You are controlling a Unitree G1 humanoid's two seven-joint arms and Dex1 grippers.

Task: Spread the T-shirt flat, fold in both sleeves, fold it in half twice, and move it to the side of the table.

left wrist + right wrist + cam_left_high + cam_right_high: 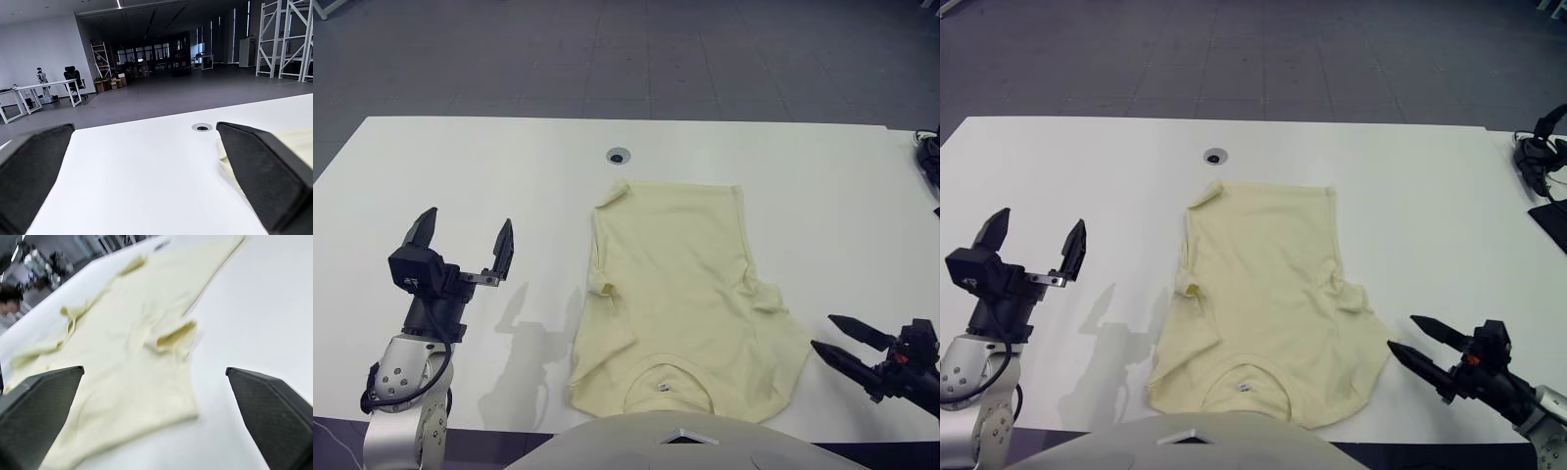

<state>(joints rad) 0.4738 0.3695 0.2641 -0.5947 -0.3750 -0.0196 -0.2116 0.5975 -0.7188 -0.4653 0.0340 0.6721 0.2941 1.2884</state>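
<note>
Lining up a grip on the right sleeve, by my read: the T-shirt (680,294) lies mid-table, collar (668,377) nearest, left sleeve looking tucked inward, right sleeve still out. The right gripper (823,332), spread wide, sits low just beside the near right corner. The left gripper (468,217), also wide, hangs raised, well left. Pinch the right sleeve's edge and carry it inward: it's thin, soft, wrinkled pale-yellow knit on a smooth white table (460,157).

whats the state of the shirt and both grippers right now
T-shirt: spread on the table, collar toward the robot, left sleeve bunched inward, right sleeve still out, not folded in half, ungripped.
left gripper: fingers open, empty, raised over bare table to the shirt's left.
right gripper: fingers open, empty, low beside the shirt's near right corner.
</note>
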